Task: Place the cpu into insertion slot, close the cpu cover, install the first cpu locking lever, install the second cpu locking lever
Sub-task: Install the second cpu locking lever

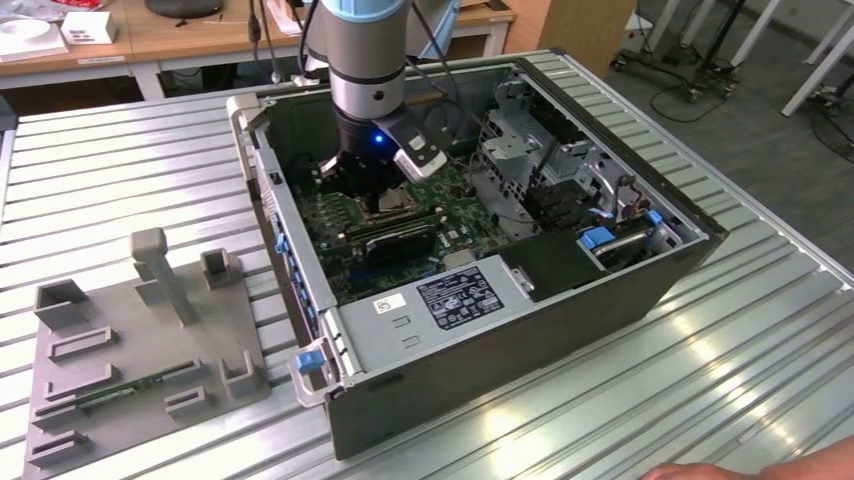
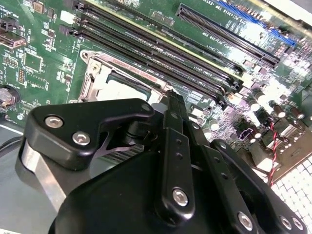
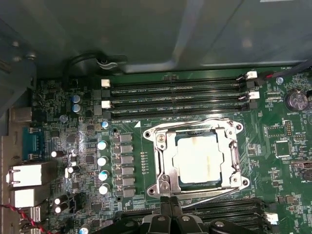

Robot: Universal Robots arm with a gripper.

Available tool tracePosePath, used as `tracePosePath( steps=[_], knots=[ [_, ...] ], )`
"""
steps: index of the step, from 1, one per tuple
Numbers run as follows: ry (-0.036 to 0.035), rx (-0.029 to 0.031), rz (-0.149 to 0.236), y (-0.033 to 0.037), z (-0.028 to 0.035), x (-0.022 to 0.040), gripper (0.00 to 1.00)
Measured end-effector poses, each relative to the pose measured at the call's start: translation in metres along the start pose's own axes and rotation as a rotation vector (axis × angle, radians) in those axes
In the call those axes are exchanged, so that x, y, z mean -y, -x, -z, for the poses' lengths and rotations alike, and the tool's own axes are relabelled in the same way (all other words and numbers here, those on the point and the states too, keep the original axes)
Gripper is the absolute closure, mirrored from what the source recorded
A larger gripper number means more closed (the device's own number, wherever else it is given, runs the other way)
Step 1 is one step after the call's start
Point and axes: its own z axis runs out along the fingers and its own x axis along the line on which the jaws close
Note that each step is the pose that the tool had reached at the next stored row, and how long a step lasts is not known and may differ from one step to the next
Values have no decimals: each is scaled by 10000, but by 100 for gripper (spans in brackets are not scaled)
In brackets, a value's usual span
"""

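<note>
The cpu [image 3: 197, 160] is seated in the insertion slot [image 3: 233, 158] under the lowered cpu cover [image 3: 163, 141]; the gripper [image 3: 169, 199] is pressed together at its edge.

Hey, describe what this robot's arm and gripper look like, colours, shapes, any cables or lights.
In the exterior view the arm is a silver-grey cylinder with a pale blue band at its top and a black lower section carrying a small blue light. Dark cables run beside it. In the second wrist view the gripper is matte black, built of rounded linkage plates joined by silver screws, narrowing to slim black fingers.
</note>
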Motion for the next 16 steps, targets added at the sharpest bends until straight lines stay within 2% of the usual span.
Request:
tracePosePath(
  steps=[6, 16],
  knots=[
    [63, -6, -14, -4, -34, 10, 89],
    [222, -19, -47, -35, -122, 24, 89]
  ],
)
